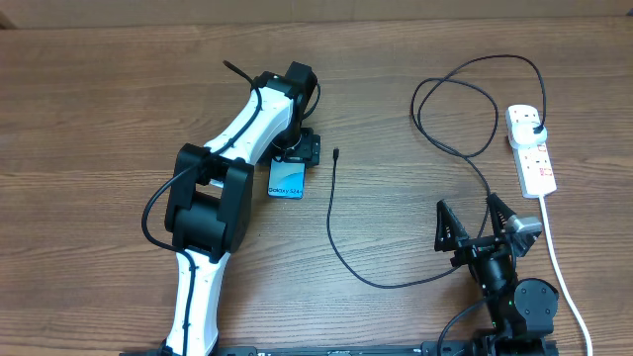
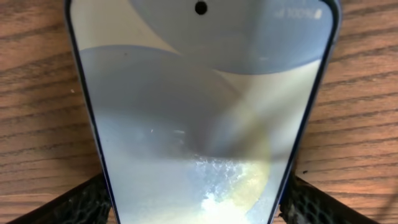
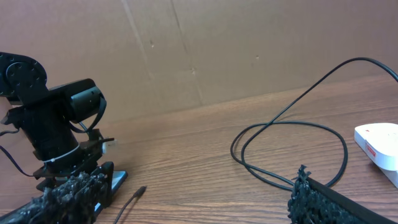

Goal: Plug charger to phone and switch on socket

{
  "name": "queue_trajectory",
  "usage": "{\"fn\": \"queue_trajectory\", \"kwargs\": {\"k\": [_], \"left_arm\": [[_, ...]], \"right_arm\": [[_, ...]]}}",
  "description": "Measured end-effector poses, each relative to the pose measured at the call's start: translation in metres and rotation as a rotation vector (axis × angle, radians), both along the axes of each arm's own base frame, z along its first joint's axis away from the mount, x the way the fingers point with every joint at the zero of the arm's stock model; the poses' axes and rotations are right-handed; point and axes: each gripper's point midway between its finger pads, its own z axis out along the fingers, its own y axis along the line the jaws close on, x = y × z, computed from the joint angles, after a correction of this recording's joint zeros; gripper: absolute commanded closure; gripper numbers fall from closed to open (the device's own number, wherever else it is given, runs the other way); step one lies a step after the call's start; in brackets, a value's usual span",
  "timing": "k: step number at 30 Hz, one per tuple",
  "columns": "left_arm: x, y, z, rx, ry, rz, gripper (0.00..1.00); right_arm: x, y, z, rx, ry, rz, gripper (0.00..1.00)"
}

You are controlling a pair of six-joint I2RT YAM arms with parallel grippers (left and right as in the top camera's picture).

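Observation:
The phone (image 1: 287,181) lies flat on the wooden table with its blue-teal screen lit; it fills the left wrist view (image 2: 199,112). My left gripper (image 1: 296,150) is over it, its two fingers open around the phone's long edges (image 2: 198,208). The charger cable (image 1: 330,222) lies loose, with its small plug tip (image 1: 337,153) just right of the phone and apart from it. The tip also shows in the right wrist view (image 3: 140,191). Its black plug sits in the white socket strip (image 1: 531,148). My right gripper (image 1: 480,225) is open and empty near the front.
The cable makes large loops (image 1: 465,109) at the back right, also in the right wrist view (image 3: 292,149). The strip's thick white cord (image 1: 559,267) runs toward the front right edge. A brown cardboard wall (image 3: 217,50) stands behind the table.

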Motion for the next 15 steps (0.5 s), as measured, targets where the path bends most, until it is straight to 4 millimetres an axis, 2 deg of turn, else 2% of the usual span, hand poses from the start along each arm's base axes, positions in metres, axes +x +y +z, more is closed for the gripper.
{"fn": "queue_trajectory", "kwargs": {"k": [15], "left_arm": [[-0.0002, 0.0002, 0.0004, 0.001, 0.001, 0.000, 0.19]], "right_arm": [[0.0000, 0.0001, 0.0000, 0.000, 0.000, 0.000, 0.00]]}}
